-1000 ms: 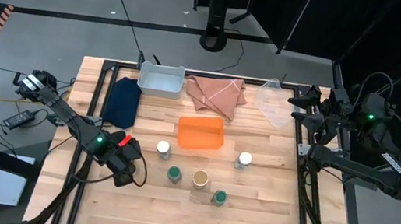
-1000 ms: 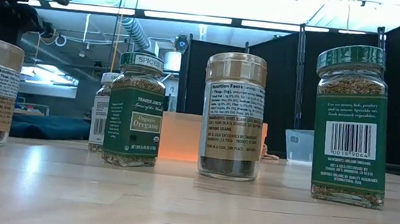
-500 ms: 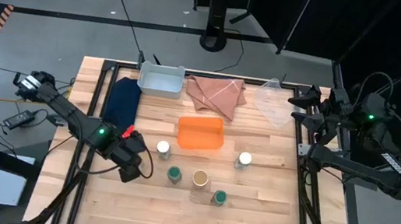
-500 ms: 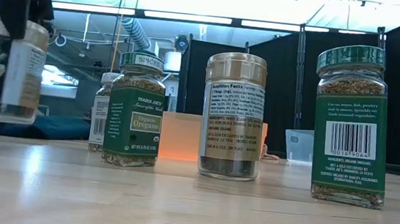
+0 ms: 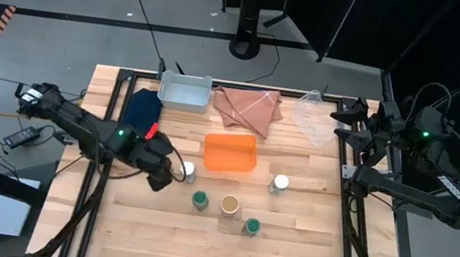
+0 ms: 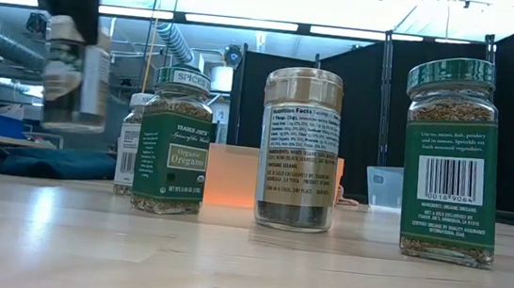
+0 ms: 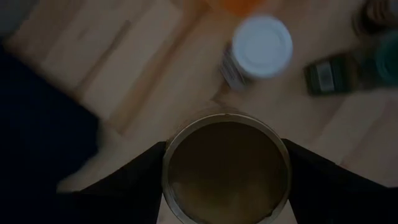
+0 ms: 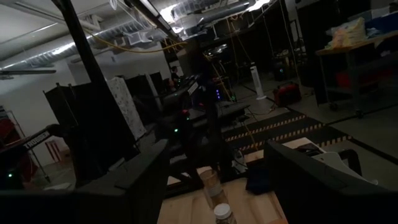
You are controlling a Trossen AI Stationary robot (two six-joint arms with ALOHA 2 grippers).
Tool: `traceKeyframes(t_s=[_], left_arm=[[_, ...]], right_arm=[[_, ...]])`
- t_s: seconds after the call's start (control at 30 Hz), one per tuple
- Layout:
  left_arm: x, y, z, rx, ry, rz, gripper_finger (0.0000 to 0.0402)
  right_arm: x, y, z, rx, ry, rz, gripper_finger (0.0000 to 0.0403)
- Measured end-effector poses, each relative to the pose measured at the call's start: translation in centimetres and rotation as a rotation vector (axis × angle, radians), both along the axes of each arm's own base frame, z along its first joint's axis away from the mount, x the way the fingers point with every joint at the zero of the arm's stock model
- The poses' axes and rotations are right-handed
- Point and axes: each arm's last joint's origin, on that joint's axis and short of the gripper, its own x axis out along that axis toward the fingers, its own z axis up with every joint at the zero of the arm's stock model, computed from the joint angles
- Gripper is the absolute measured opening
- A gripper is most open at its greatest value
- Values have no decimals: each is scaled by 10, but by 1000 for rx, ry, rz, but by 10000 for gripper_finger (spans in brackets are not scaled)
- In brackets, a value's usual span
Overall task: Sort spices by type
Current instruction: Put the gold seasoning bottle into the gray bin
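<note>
Over the wooden table (image 5: 286, 244), left pincer (image 7: 227, 171) grips a tan-capped jar (image 7: 227, 168)

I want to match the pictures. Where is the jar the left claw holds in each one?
Low view: jar up in the air, top left.
Left wrist view: bottom middle, tan cap showing.
High view: hidden under the left claw, left of centre.
Right wrist view: cannot tell.
Landmark: white-capped jar beside it, in high, low and left wrist views.
</note>
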Motion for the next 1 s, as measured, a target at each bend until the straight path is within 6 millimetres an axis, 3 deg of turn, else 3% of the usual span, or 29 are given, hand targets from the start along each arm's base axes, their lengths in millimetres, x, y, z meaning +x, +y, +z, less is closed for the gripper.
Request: traceKeyframes(t_s=[0.27,1.0], left_arm=[[7,29,13,52,-32,141,264],[3,118,14,151,40,329,268]], right_arm=[[0,0,0,0,0,0,268],[0,0,0,0,0,0,268]])
